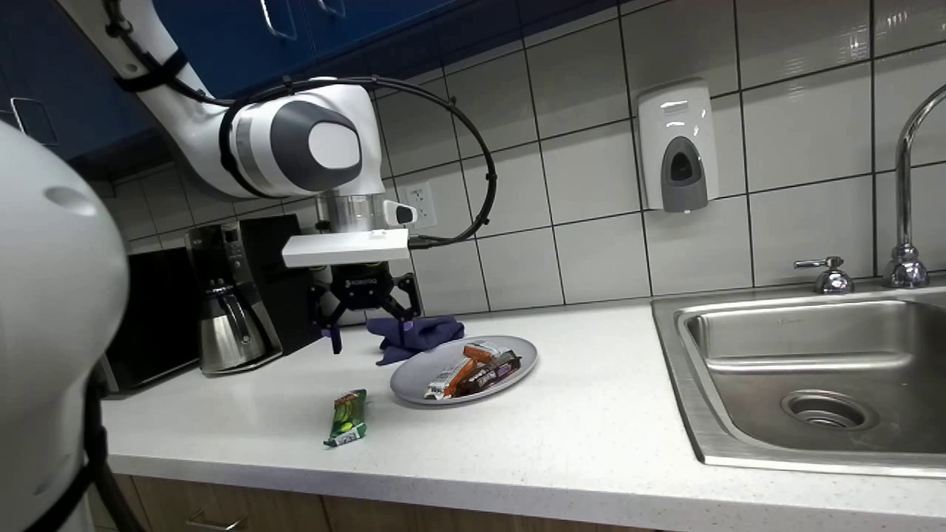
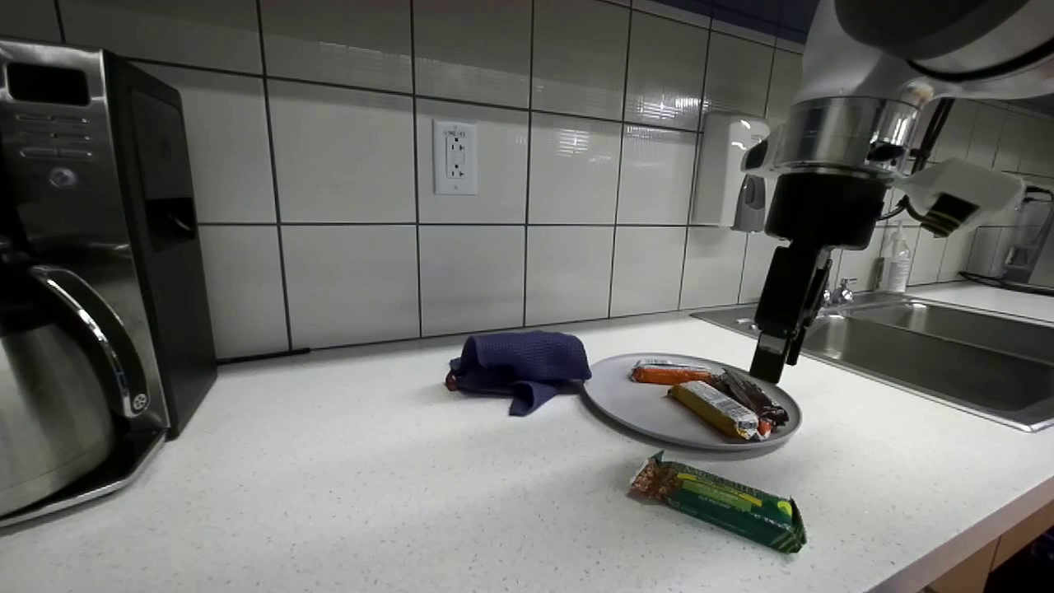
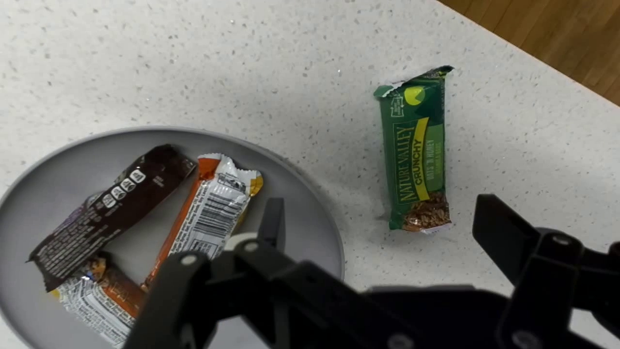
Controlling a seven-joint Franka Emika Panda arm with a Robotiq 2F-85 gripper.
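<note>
My gripper [image 3: 380,213] is open above the counter, with nothing between its black fingers [image 3: 503,237]. A green granola bar in its wrapper [image 3: 416,150] lies flat on the counter below, apart from the fingers. Beside it is a grey plate [image 3: 310,232], partly covered in the wrist view by one finger. On the plate lie a dark brown bar [image 3: 116,213], an orange and white bar [image 3: 213,213] and another white and orange bar [image 3: 104,300]. Both exterior views show the gripper [image 1: 371,337] hanging above the counter, higher than the plate [image 2: 613,387] and the green bar [image 2: 725,501].
A crumpled purple cloth [image 2: 523,362] lies behind the plate, with a small reddish thing peeking out under it. A coffee maker [image 1: 229,325] stands at the back. The steel sink [image 1: 687,399] lies beyond the plate. A soap dispenser [image 1: 678,148] hangs on the tiled wall.
</note>
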